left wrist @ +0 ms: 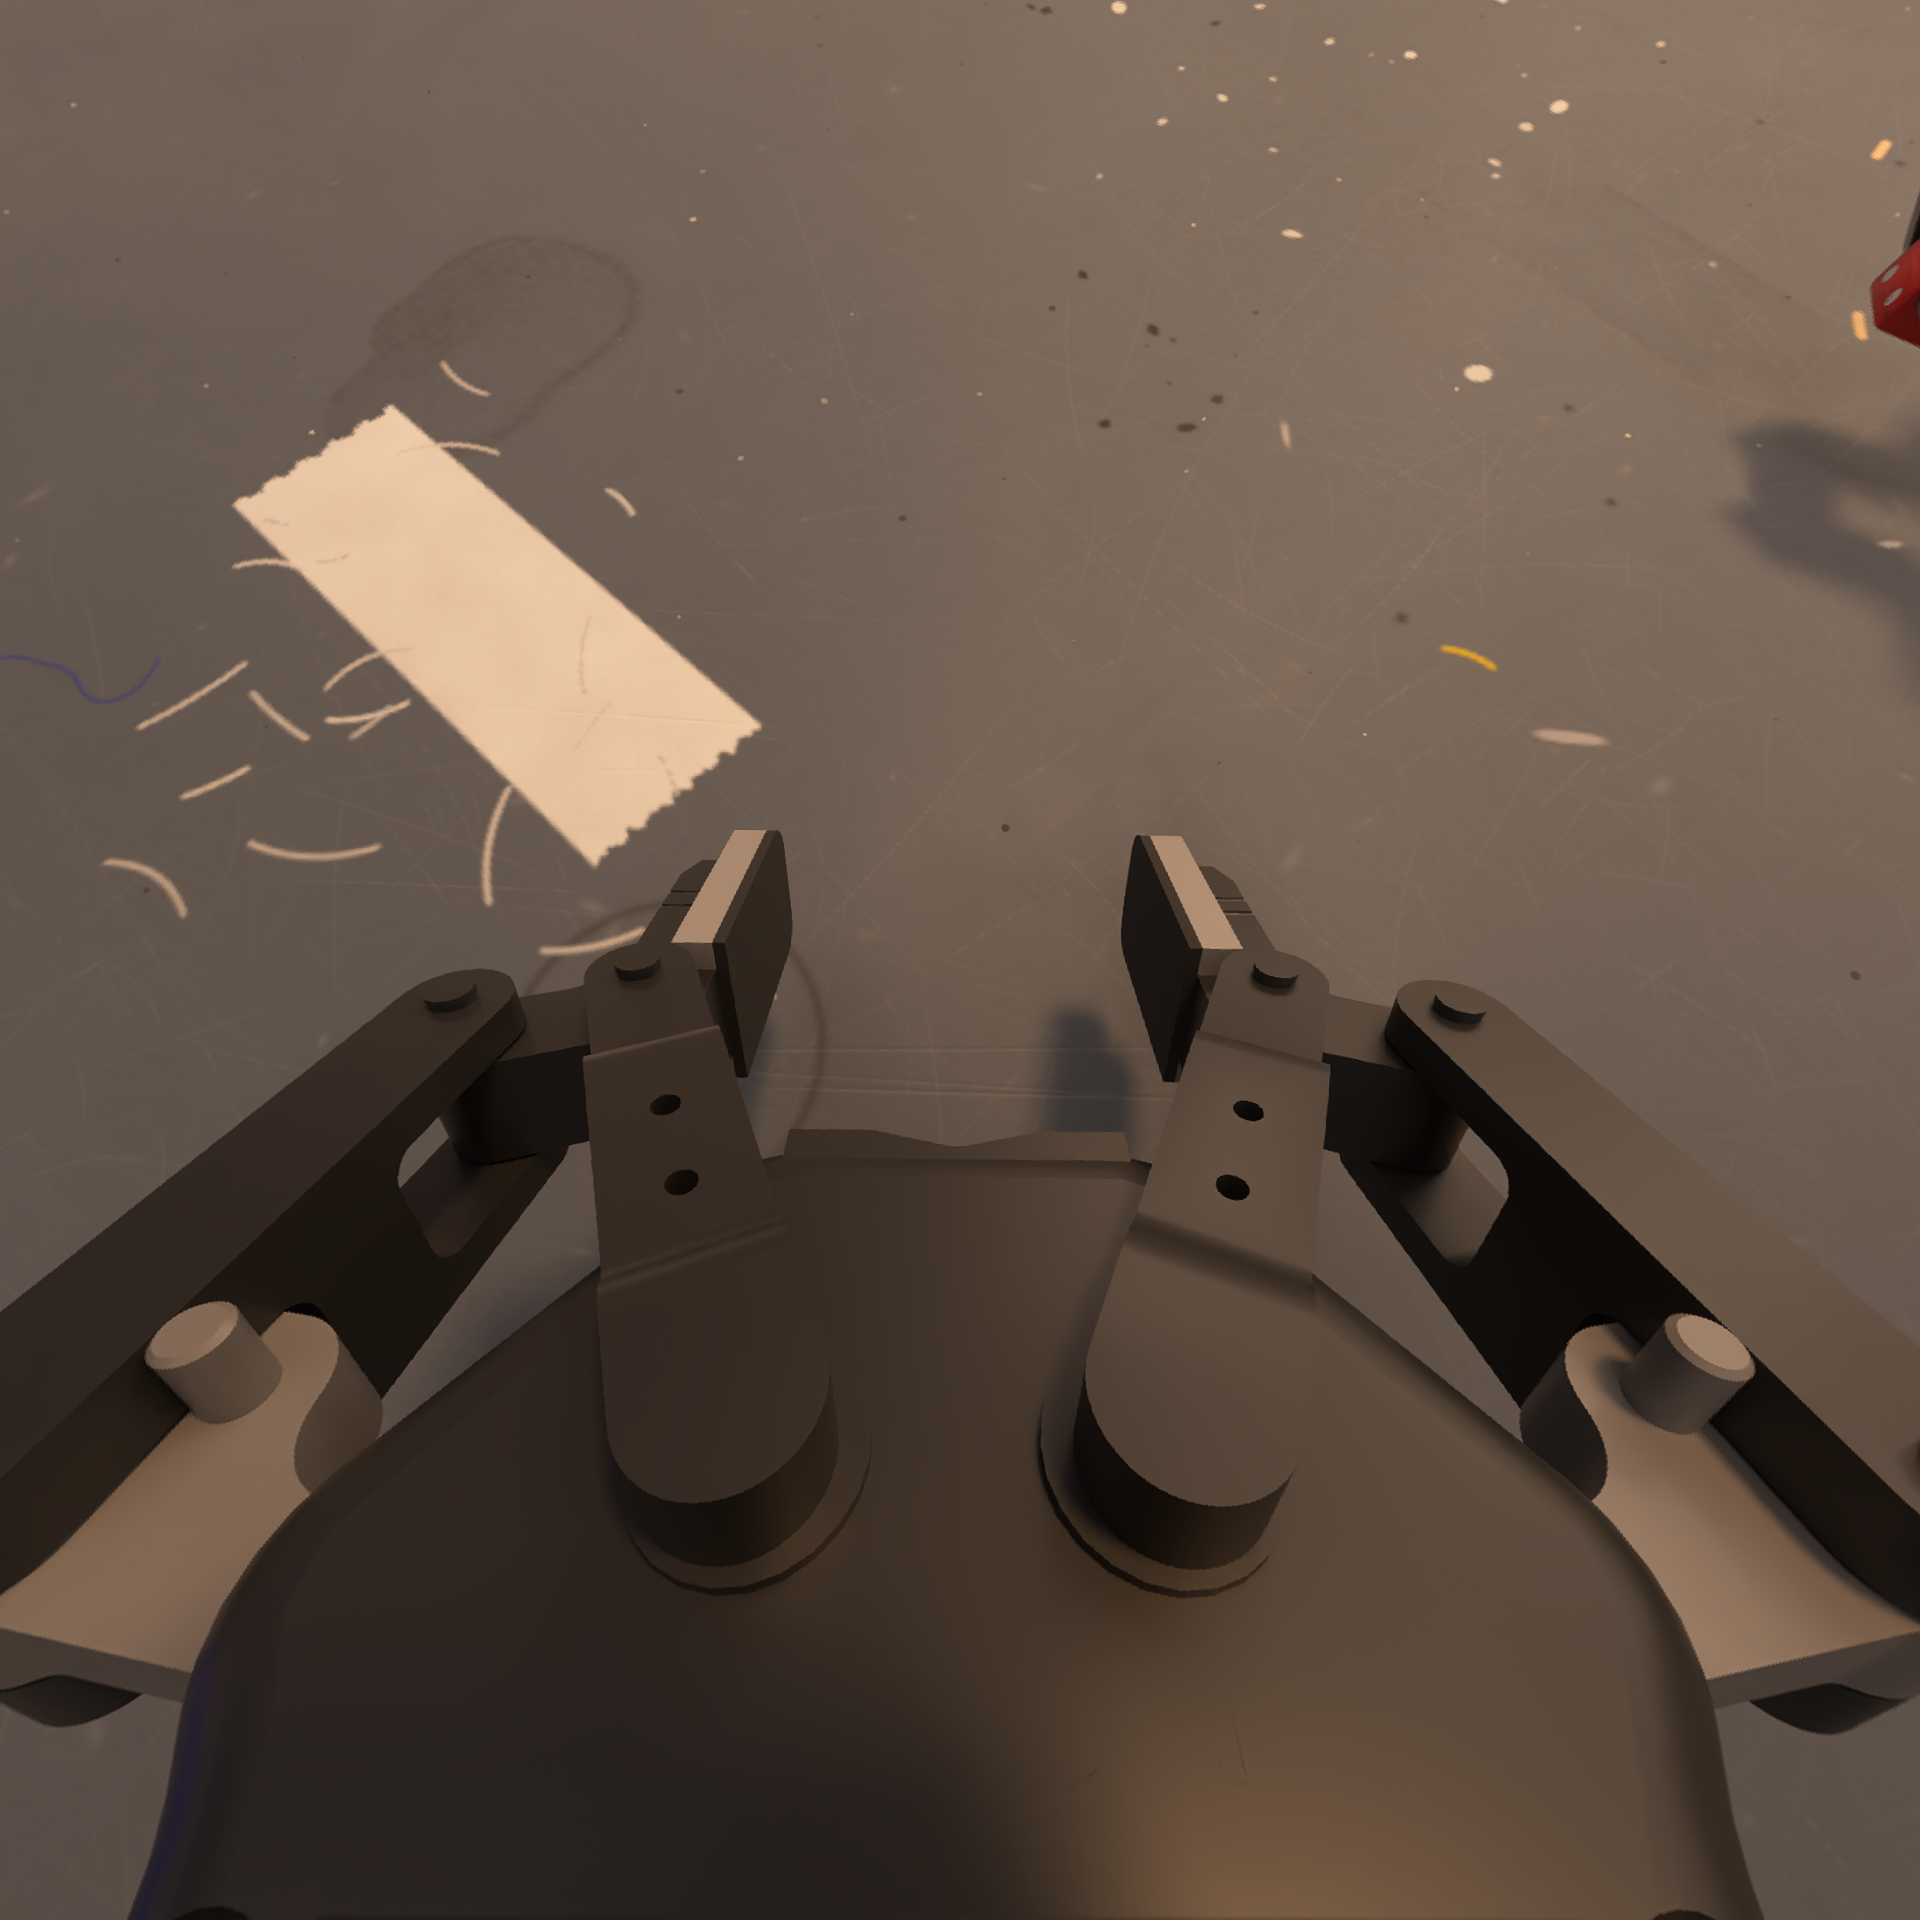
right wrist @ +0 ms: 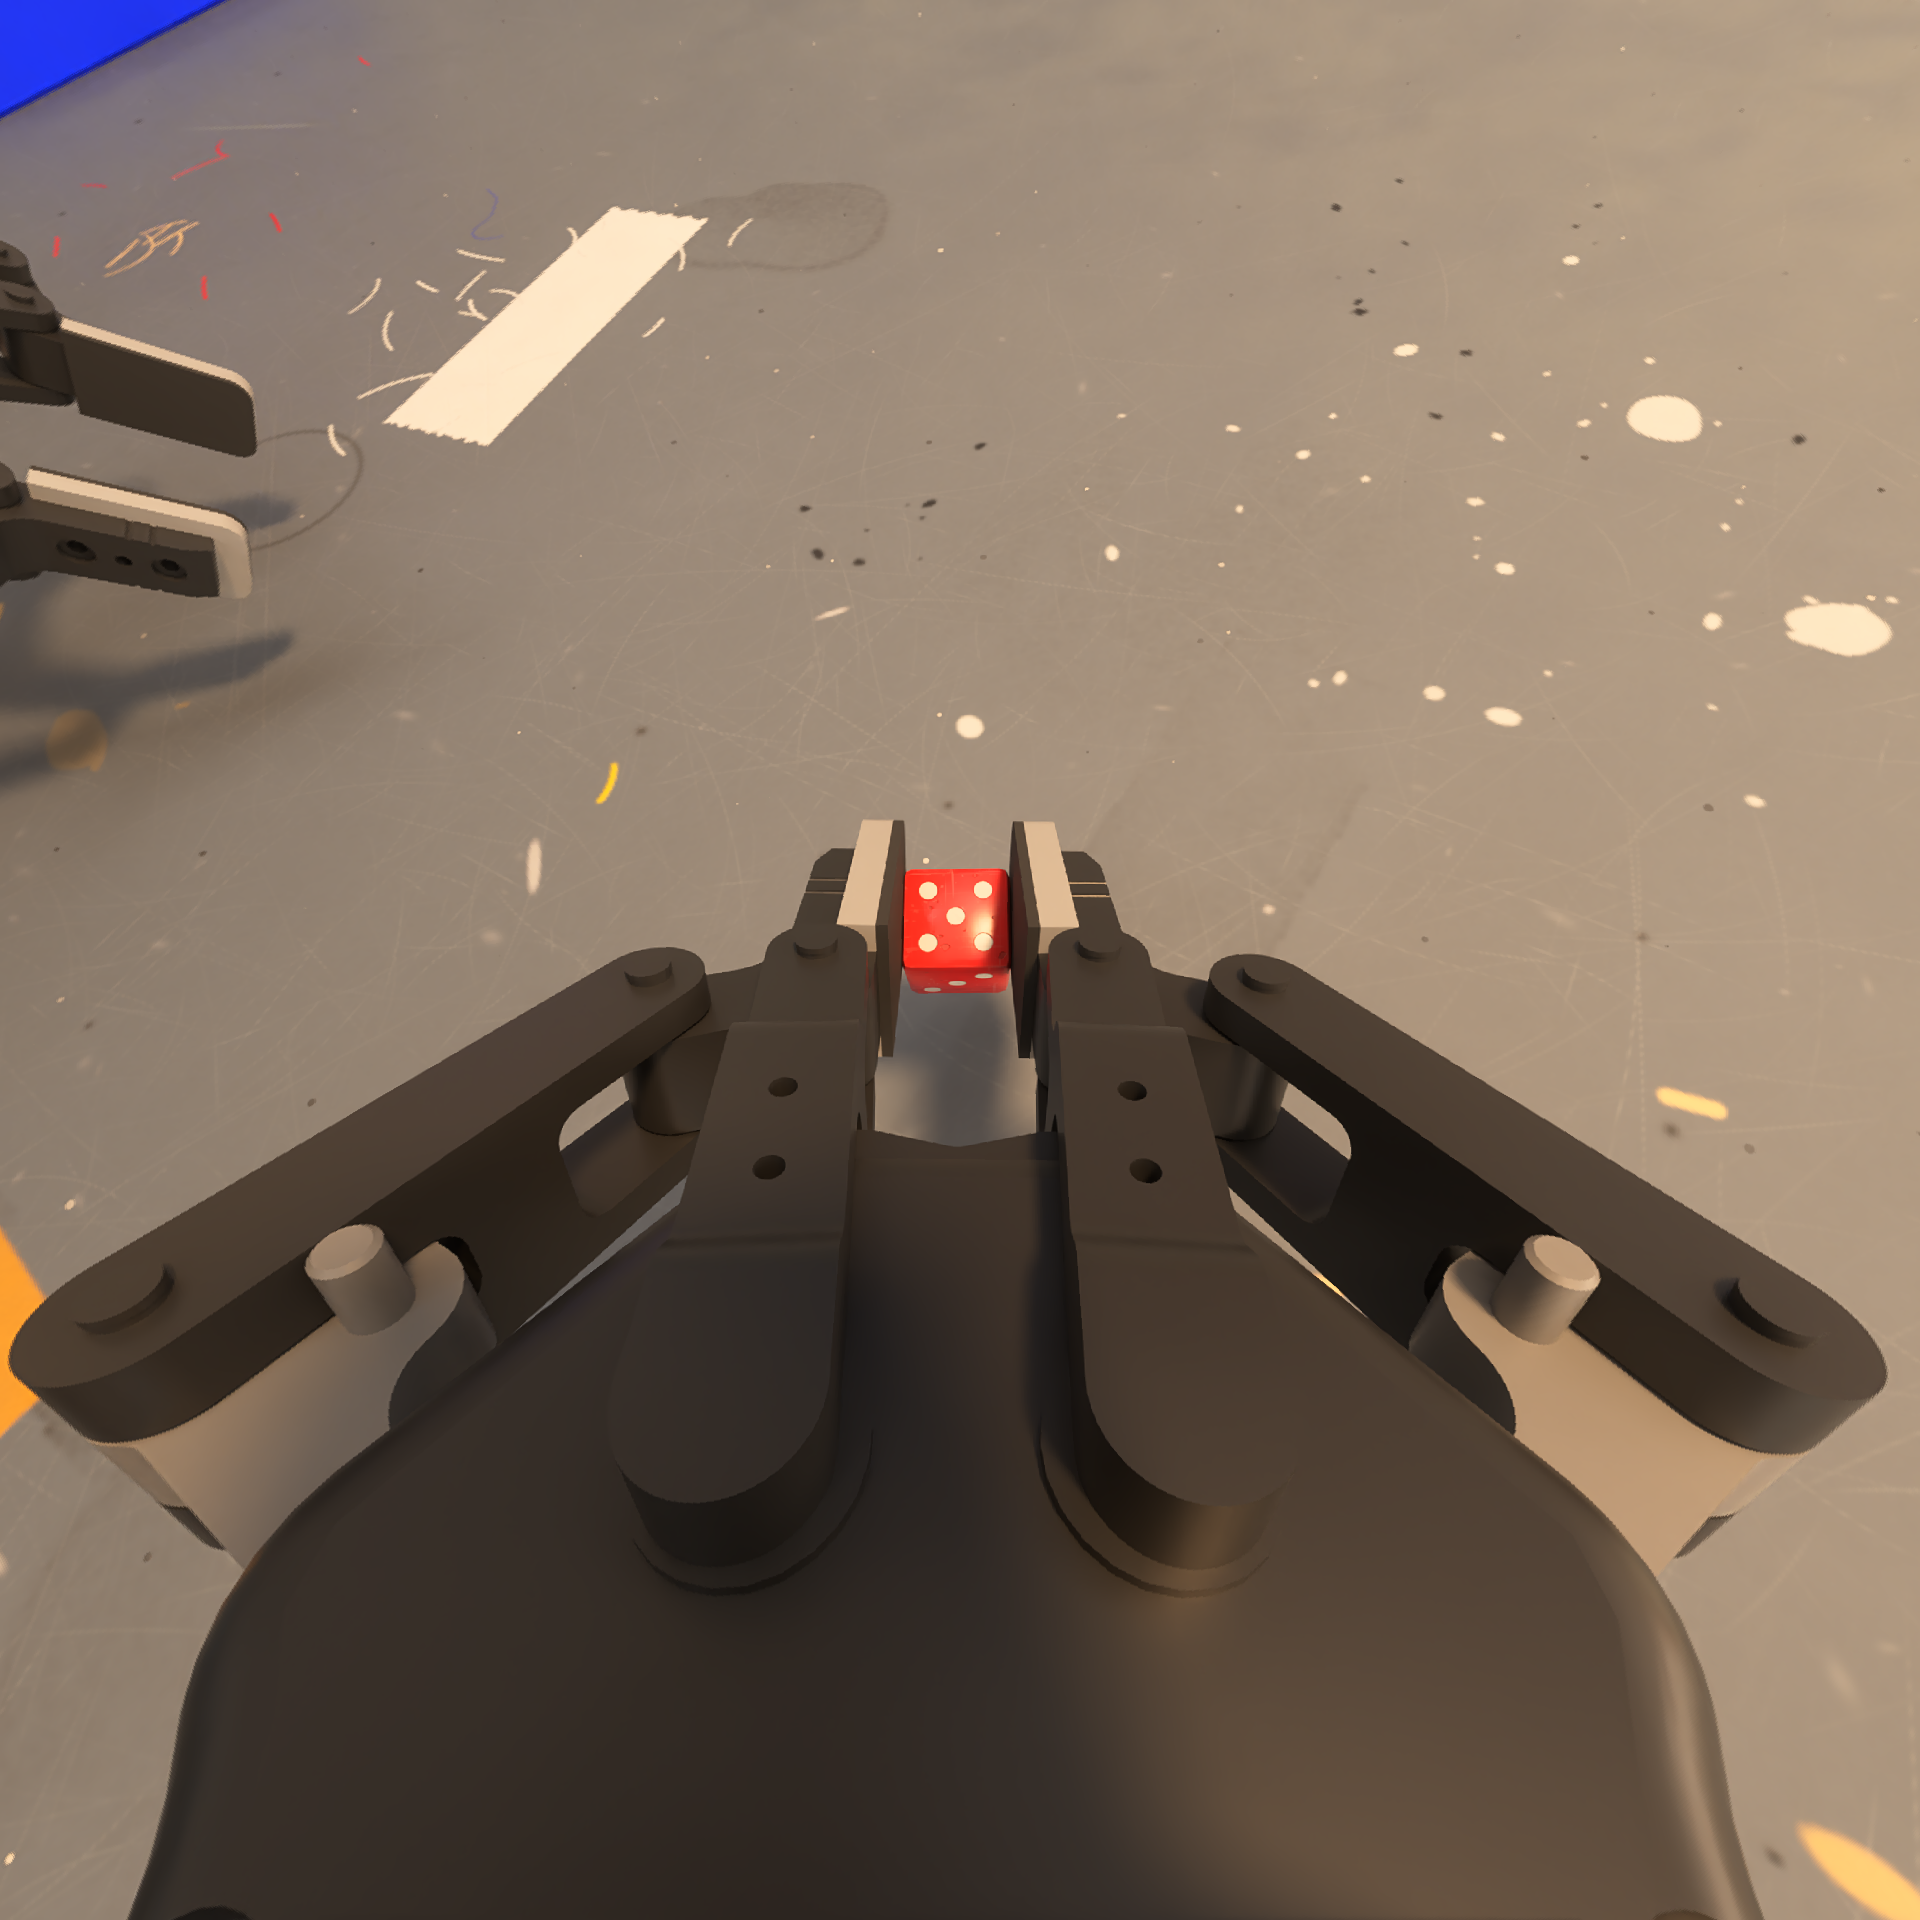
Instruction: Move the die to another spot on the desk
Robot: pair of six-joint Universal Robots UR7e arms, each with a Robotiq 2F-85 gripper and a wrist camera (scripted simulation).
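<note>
A small red die (right wrist: 956, 928) with white pips sits between the two pads of my right gripper (right wrist: 956, 914), which is shut on it and holds it above the grey desk. The die also shows at the far right edge of the left wrist view (left wrist: 1897, 299), raised above its shadow. My left gripper (left wrist: 956, 940) is open and empty, low over the desk. It also shows at the left edge of the right wrist view (right wrist: 234, 473), well to the left of the die.
A strip of pale tape (left wrist: 499, 634) lies on the desk ahead and left of my left gripper; it shows in the right wrist view (right wrist: 545, 327) too. The desk (right wrist: 1351, 582) is scratched and paint-speckled. A blue area (right wrist: 62, 42) lies at the far left corner.
</note>
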